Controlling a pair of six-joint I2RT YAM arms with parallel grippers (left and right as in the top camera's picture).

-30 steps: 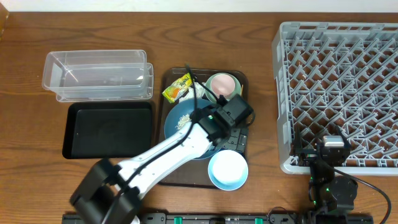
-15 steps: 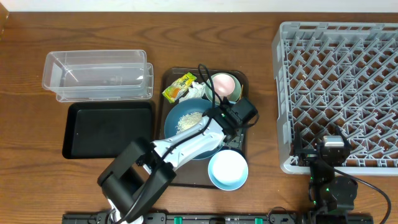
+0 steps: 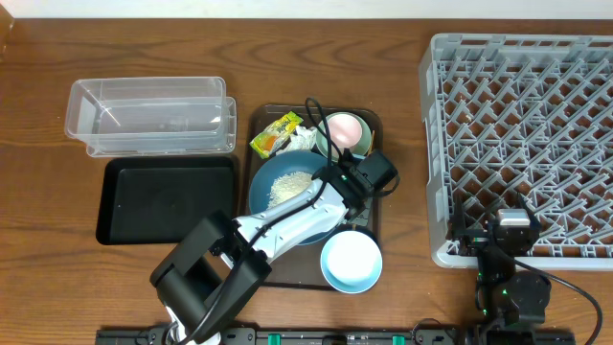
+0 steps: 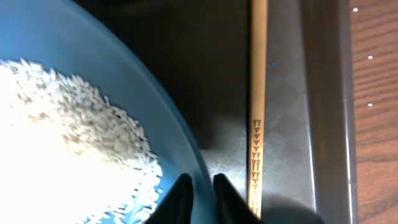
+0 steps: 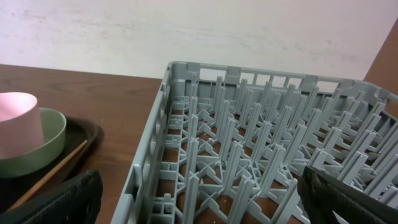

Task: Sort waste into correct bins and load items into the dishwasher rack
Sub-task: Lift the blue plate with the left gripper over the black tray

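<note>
A large dark-blue bowl (image 3: 278, 196) holding a heap of white rice (image 3: 289, 185) sits on the brown serving tray (image 3: 372, 225). My left gripper (image 3: 342, 198) points down at the bowl's right side, its jaws shut on the rim (image 4: 198, 163), one finger inside and one outside. A thin wooden stick (image 4: 258, 93) lies on the tray just right of the bowl. A mint-green bowl (image 3: 358, 141) with a pink cup (image 3: 340, 128) in it, a yellow-green wrapper (image 3: 272, 135) and a white tissue (image 3: 305, 133) lie behind. My right gripper (image 5: 202, 208) hangs open over the grey rack's (image 3: 522, 134) near-left corner.
A small light-blue bowl (image 3: 351, 261) sits at the serving tray's front edge. A clear plastic tub (image 3: 148, 115) and a shallow black tray (image 3: 168, 199) lie left of the serving tray. My left arm (image 3: 249, 240) crosses the serving tray's front left.
My left gripper lowered onto the dark-blue bowl's right rim and shut on it. The bowl shifted slightly left. The right arm stayed still.
</note>
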